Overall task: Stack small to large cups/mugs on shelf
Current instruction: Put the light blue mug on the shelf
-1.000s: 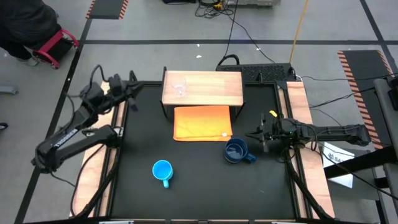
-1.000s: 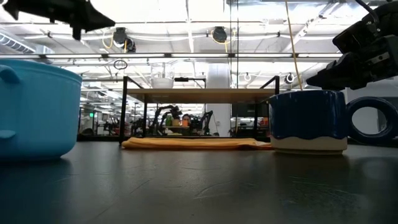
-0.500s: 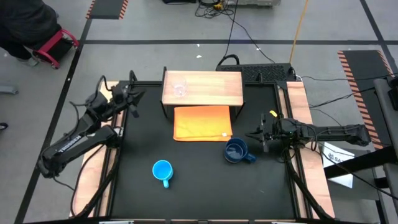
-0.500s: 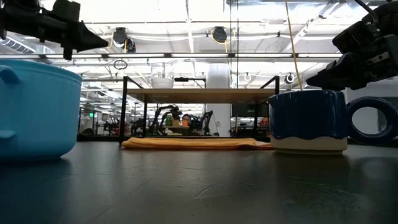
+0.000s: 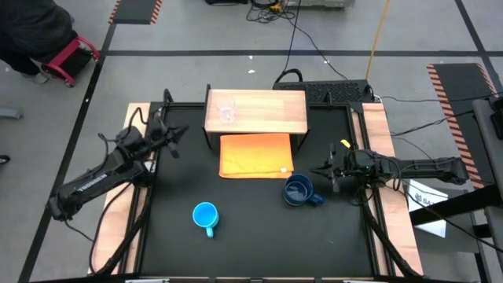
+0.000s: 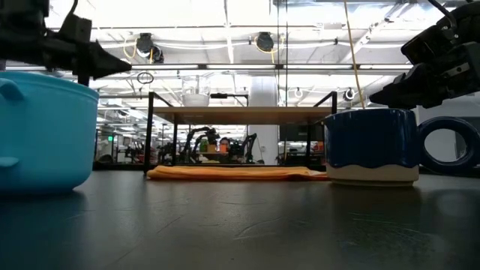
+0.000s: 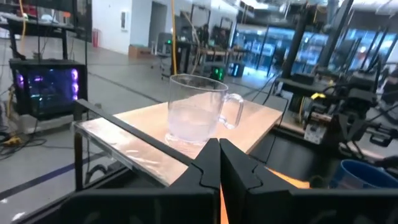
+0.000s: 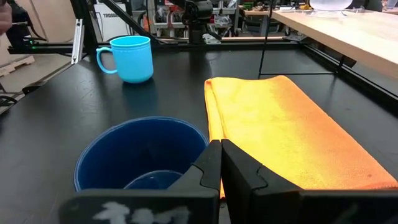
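While glass cup (image 7: 198,116) sits on shelf (image 5: 256,111), left tool (image 5: 178,132) beside it, closed, empty; right tool (image 5: 321,170) closed near dark-blue mug (image 5: 298,190).

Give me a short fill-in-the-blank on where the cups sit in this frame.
1. The clear glass cup stands on the ____.
2. The orange cloth lies between the shelf and the ____ mug.
3. The light-blue mug stands on the black ____.

Missing words: shelf; dark-blue; table
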